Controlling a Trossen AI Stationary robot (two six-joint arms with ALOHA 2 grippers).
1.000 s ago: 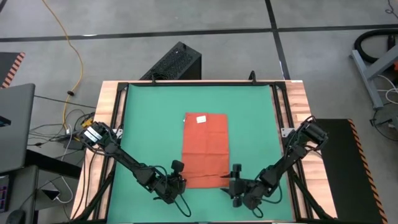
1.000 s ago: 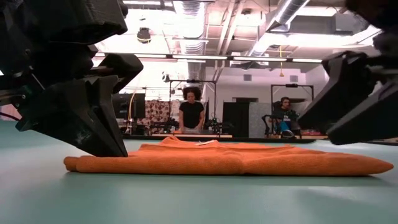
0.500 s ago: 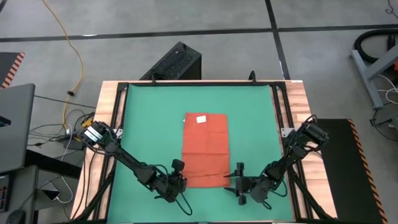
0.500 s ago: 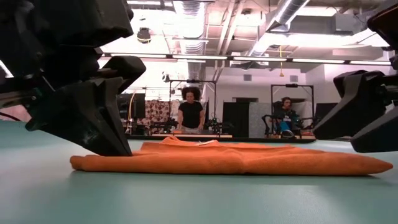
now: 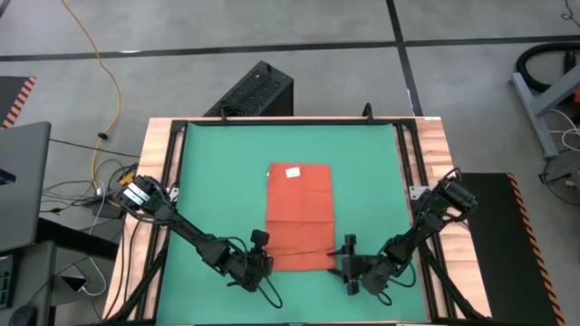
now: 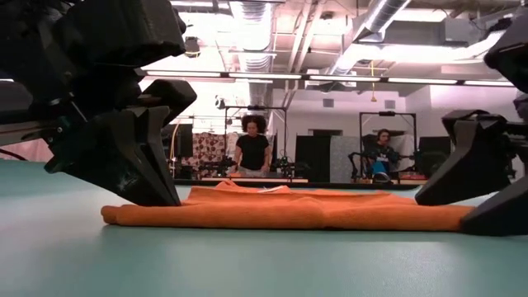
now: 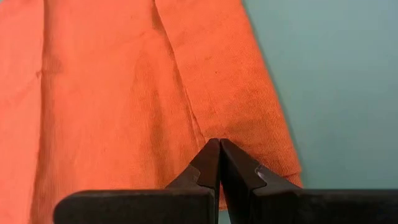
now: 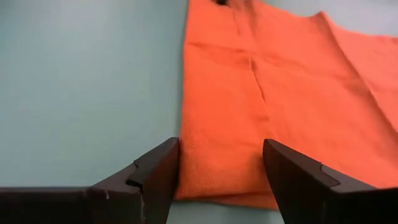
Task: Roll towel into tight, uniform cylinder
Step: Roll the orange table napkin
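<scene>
Since the earlier frame our right gripper (image 5: 348, 263) moved down to the towel (image 5: 299, 215), part open around its near right corner. Our left gripper (image 5: 261, 261) was closed on the near left corner. We judged the cloth light and limp; both near corners suited gripping.

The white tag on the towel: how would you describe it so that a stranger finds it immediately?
On the green mat lies a folded orange-red towel. The white tag sits near its far edge, away from both arms; it is the only white spot on the cloth.
</scene>
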